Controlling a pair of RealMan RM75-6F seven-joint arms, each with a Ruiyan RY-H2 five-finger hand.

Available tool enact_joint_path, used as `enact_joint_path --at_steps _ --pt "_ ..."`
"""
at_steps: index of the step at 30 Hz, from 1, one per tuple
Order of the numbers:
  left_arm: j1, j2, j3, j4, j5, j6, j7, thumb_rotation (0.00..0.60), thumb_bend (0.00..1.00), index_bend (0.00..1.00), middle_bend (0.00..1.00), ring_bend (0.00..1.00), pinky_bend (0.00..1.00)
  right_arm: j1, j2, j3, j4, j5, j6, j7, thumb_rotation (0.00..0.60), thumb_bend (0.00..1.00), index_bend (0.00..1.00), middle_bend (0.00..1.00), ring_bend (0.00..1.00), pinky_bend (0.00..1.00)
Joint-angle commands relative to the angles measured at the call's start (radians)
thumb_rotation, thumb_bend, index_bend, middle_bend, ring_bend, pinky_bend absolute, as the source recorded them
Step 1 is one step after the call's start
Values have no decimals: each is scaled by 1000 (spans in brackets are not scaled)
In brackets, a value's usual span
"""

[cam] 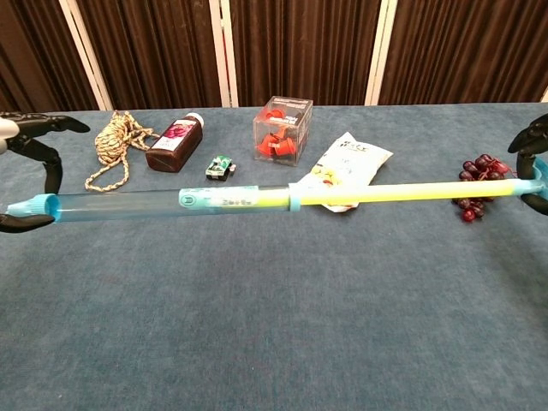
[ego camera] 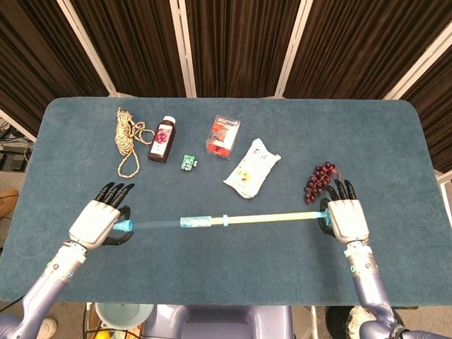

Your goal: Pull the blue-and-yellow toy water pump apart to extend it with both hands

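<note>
The toy water pump point(ego camera: 212, 222) point(cam: 231, 199) hangs level above the table, stretched long. Its clear blue barrel point(cam: 128, 205) runs left and its yellow rod point(ego camera: 275, 217) point(cam: 402, 193) runs right. My left hand point(ego camera: 99, 222) point(cam: 26, 171) grips the blue nozzle end point(ego camera: 123, 227) point(cam: 30, 205) at the left edge of the chest view. My right hand point(ego camera: 344, 217) point(cam: 535, 163) grips the rod's blue handle end at the right edge, mostly cut off in the chest view.
On the teal table point(ego camera: 226, 275) lie a coiled rope point(ego camera: 127, 138), a dark bottle point(ego camera: 163, 139), a small green toy point(ego camera: 187, 162), a clear box of red pieces point(ego camera: 222, 135), a snack bag point(ego camera: 252, 167) and a grape bunch point(ego camera: 321, 179) just beyond my right hand.
</note>
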State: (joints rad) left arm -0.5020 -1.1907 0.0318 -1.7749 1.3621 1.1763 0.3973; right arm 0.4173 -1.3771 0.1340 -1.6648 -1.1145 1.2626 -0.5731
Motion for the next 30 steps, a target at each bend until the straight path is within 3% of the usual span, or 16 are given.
enact_joint_path --at_steps 1,25,28,30 --pt "8 5 4 13 7 -1 -13 600 366 519 4 0 20 -2 3 1 5 3 -1 5 600 514 844 222 80 8" --pt "29 -1 -9 44 31 -26 -37 600 357 474 0 0 20 -5 16 9 37 19 -5 19 600 499 836 218 79 8" --pt "29 -1 -9 43 33 -33 -39 600 301 371 0 0 19 -7 18 7 35 26 -6 15 600 455 726 185 64 6" --pt "29 0 -7 42 33 -40 -41 600 235 248 0 0 19 -8 22 0 34 33 -12 2 600 403 563 136 35 2"
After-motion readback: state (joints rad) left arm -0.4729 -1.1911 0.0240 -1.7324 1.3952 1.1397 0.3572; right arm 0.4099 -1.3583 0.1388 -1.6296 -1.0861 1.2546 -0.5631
